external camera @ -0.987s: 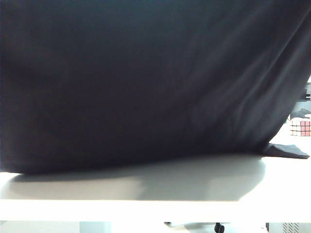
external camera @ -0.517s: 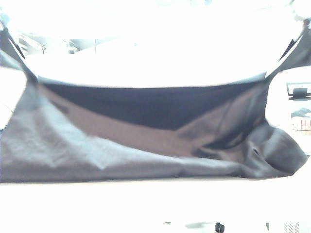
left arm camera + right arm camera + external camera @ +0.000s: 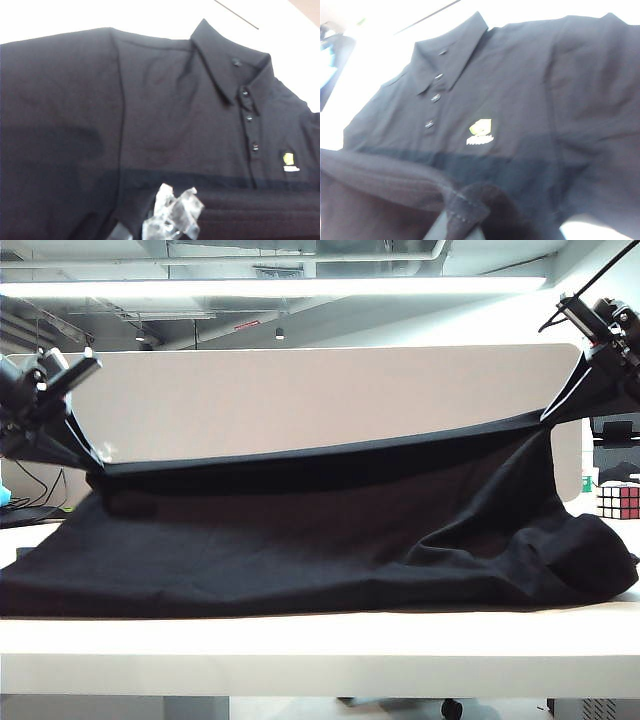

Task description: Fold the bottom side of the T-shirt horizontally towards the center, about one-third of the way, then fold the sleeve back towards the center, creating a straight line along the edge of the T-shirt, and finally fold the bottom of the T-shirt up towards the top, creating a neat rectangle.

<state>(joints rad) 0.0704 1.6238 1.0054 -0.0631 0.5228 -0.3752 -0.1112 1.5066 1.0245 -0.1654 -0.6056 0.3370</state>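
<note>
At nine o'clock in the exterior view our left gripper (image 3: 88, 462) hangs above the table (image 3: 320, 640), jaws clamped tight on one corner of the bottom of the T-shirt (image 3: 320, 455). Its wrist view shows the taped fingertips (image 3: 172, 215) pinched into the black cloth, with the collar and the yellow chest mark (image 3: 288, 159) lying further on, flat on the table.

Across the middle, the T-shirt (image 3: 300, 550) rests on the table as a wide black heap, and the lifted hem runs as one taut, slightly sagging line from nine o'clock over to two o'clock. That line is the long axis we work with: it lies crosswise between the two arms, so neither gripper is nearer, and each holds its own end.

At two o'clock our right gripper (image 3: 548, 418) is likewise closed on the other hem corner; in its wrist view the cloth bunches at the gripper (image 3: 465, 210), and the chest mark (image 3: 481, 127) and collar lie beyond it. A Rubik's cube (image 3: 618, 500) stands at three o'clock, just beside the shirt's edge.

We judge that the coming move must let go of both ends evenly, short of the collar, which lies ahead of both grippers, keeping the hem straight.
</note>
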